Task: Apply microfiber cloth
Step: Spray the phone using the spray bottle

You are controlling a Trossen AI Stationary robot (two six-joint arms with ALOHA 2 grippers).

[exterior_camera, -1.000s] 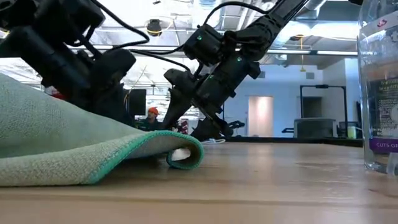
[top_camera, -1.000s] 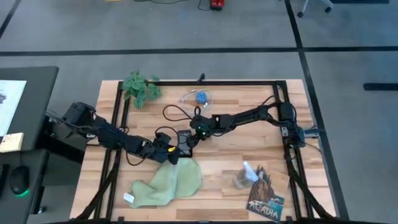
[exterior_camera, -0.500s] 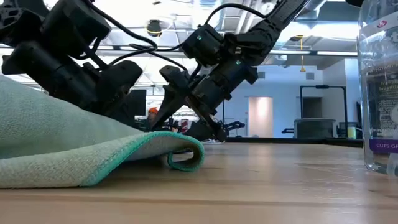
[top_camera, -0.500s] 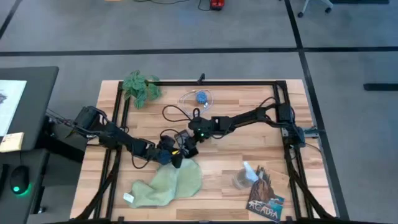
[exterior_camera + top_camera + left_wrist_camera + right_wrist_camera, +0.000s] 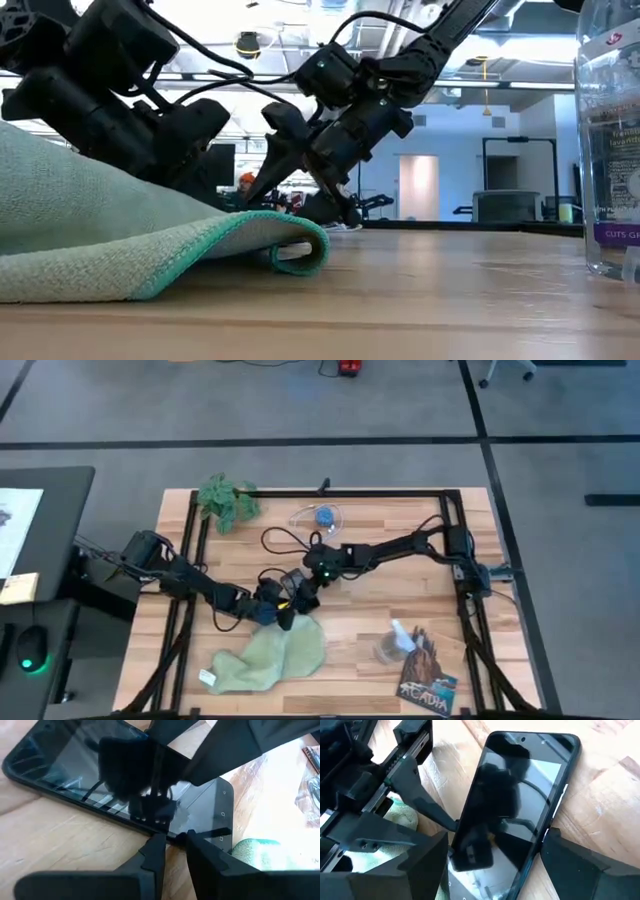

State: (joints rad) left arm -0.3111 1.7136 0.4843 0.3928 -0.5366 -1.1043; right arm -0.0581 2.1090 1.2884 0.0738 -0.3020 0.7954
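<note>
— Item near the front edge?
— Pale sage-green microfiber cloth (image 5: 272, 657), crumpled on the wooden slatted table (image 5: 360, 630); white tag at its corner.

— Next back?
— Left gripper (image 5: 171, 841), fingers nearly pressed together, tips at the edge of the flat black glass-faced phone (image 5: 515, 805); whether they touched it, unclear.

— Beyond that?
— Right gripper (image 5: 495, 852), fingers spread wide either side of the phone, which was largely hidden from overhead by both grippers.

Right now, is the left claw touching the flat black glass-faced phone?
Touching. The left wrist view shows the left claw, its narrow fingertips nearly closed, meeting the near edge of the black phone with no gap visible.
</note>
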